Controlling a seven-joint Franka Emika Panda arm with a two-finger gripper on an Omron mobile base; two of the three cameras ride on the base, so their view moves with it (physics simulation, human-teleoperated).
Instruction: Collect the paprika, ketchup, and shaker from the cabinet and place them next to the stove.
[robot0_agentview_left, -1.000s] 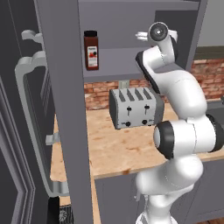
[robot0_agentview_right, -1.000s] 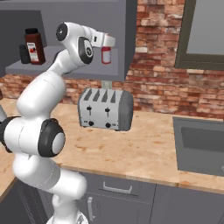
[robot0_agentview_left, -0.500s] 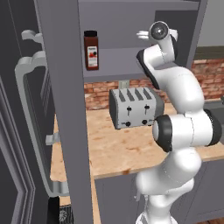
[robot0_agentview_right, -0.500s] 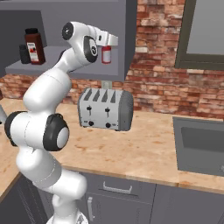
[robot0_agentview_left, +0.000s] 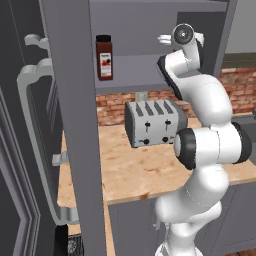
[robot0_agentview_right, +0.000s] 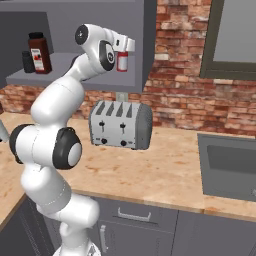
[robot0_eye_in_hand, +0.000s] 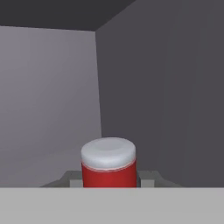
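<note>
My gripper reaches into the open grey cabinet and is open around the ketchup, a small red bottle with a pale cap standing at the right end of the shelf. In the hand view the ketchup sits between my fingertips, close to the cabinet's inner corner. The paprika, a dark jar with a black cap, stands upright at the shelf's left end, and it also appears in the left base view as the paprika. The tiny black shaker stands just left of it.
A silver four-slot toaster stands on the wooden counter under the cabinet. A sink lies to the right. The open cabinet door with its bar handle stands close on the left. A brick wall backs the counter.
The hand has moved in around the ketchup over the last second. The arm has moved to the right in the right base view, and the paprika and shaker have stayed in place.
</note>
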